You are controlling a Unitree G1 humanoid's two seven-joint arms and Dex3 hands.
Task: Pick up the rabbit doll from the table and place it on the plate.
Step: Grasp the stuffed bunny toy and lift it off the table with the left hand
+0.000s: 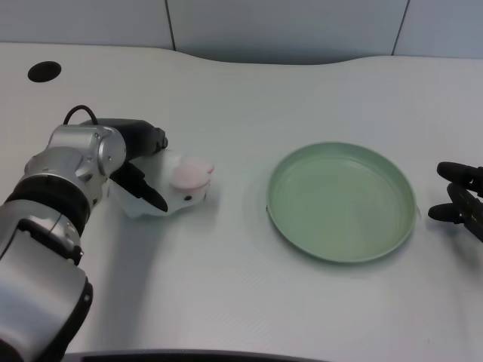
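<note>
Robot hand [139,170] grips rabbit doll [181,185] | plate [341,201] well apart

I see the white rabbit doll [179,188] with pink ears lying on the table, well left of the empty green plate [341,201].

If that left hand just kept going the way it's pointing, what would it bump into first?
The left hand points toward the picture's right and is already against the rabbit doll, so that comes first. Beyond it lies the green plate. Whether the fingers have actually closed on the doll is unclear.
</note>
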